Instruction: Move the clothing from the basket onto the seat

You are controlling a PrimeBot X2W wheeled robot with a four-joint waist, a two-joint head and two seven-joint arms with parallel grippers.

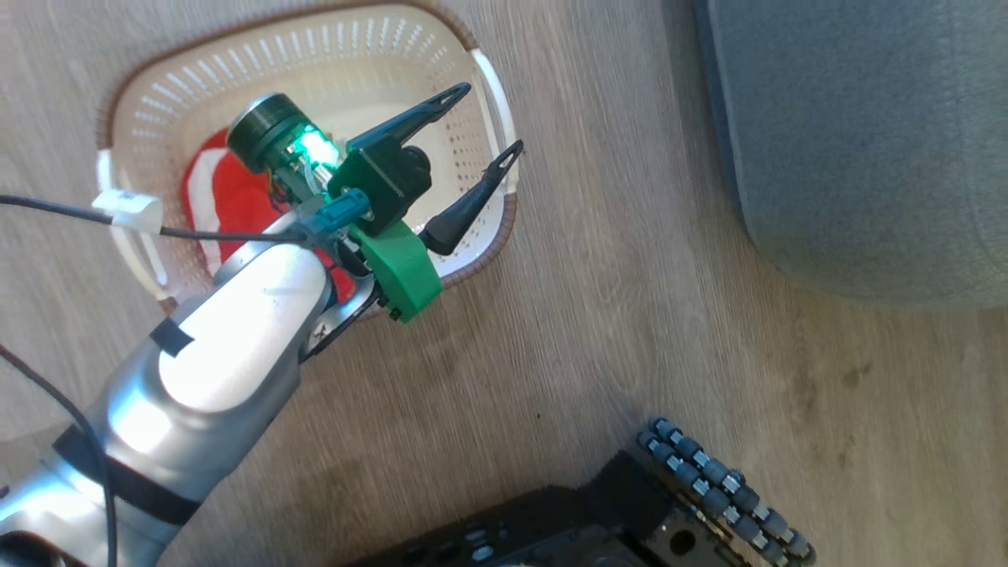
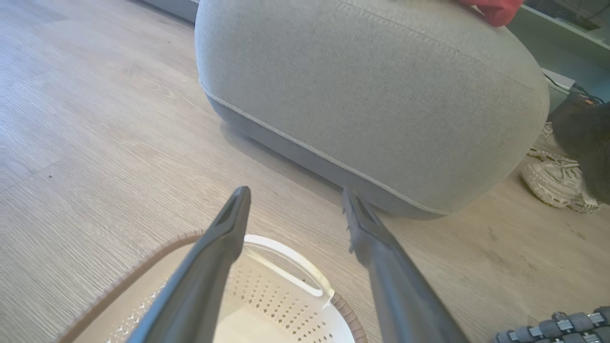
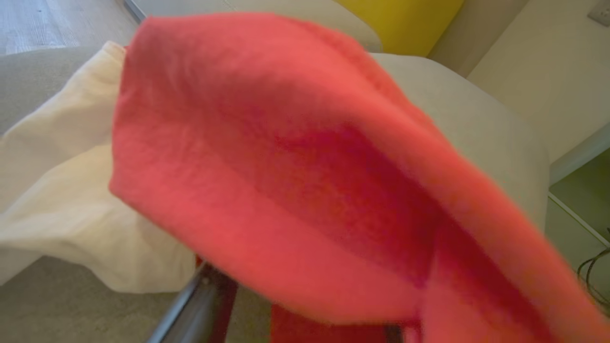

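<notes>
The cream basket (image 1: 480,236) stands on the wood floor with a red garment (image 1: 224,197) with white piping inside it. My left gripper (image 1: 480,130) hovers open above the basket's right side, holding nothing; in its own view the fingers (image 2: 228,228) spread wide over the basket rim (image 2: 305,281), pointing at the grey seat (image 2: 371,95). A bit of red cloth (image 2: 495,9) lies on top of the seat. In the right wrist view another red garment (image 3: 295,166) drapes over my right gripper (image 3: 295,214), whose one visible finger (image 3: 190,309) stands far off centre. A white cloth (image 3: 62,190) lies on the seat (image 3: 476,124).
The seat's corner (image 1: 866,142) is at the upper right of the head view, with bare wood floor between it and the basket. My wheeled base (image 1: 709,488) shows at the bottom. A pale shoe (image 2: 557,181) and a dark trouser leg (image 2: 586,143) stand beside the seat.
</notes>
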